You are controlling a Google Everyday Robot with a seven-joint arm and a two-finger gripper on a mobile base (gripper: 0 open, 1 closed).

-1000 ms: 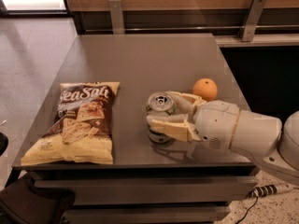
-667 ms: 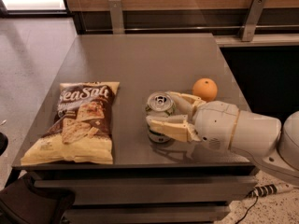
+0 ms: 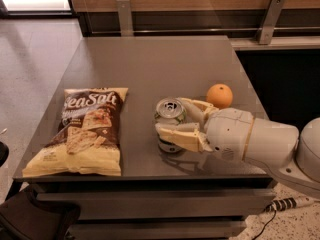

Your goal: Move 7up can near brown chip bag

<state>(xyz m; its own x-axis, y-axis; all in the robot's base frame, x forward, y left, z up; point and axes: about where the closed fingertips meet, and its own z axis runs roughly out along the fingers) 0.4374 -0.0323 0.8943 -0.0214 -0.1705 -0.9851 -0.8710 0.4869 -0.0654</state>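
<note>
Camera view, 7up can (image 3: pixel 170 109) upright, tab end up, pincer (image 3: pixel 172 118) open around it

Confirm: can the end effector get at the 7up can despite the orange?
Probably yes: the end effector brackets the 7up can, its jaws open; the orange lies apart, farther back and to the right.

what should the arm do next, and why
Probably grip and lift the 7up can slightly and carry it across toward the brown chip bag. The gripper is open around the can, which stands upright on the table, well apart from the bag.
</note>
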